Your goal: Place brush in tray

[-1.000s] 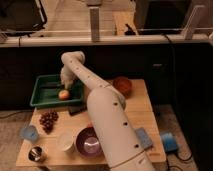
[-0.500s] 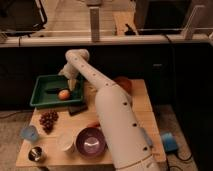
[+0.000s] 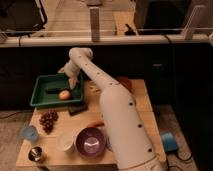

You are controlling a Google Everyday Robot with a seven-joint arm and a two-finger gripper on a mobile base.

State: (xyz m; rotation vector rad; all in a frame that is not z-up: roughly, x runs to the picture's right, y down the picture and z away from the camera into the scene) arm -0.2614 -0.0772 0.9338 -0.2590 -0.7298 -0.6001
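— On the left side of the table, the tray (image 3: 47,103) has a slim dark shape on its floor. Is that the brush (image 3: 54,90)?
— I take it so. It lies flat inside the tray, just left of the orange fruit (image 3: 64,94) and away from the rim.
— And the gripper (image 3: 71,80)?
— It hangs over the tray's right half, above and behind the fruit, and seems clear of the brush. Whether it is apart or together I cannot tell.
— So what makes this step go well?
— By my judgement the placing is all but done, so the care lies in the retreat. Lift straight up before swinging right, so nothing catches the rim or nudges the fruit into the brush. The arm (image 3: 107,95) reaches across the table, so keep it high over the black block (image 3: 77,108).
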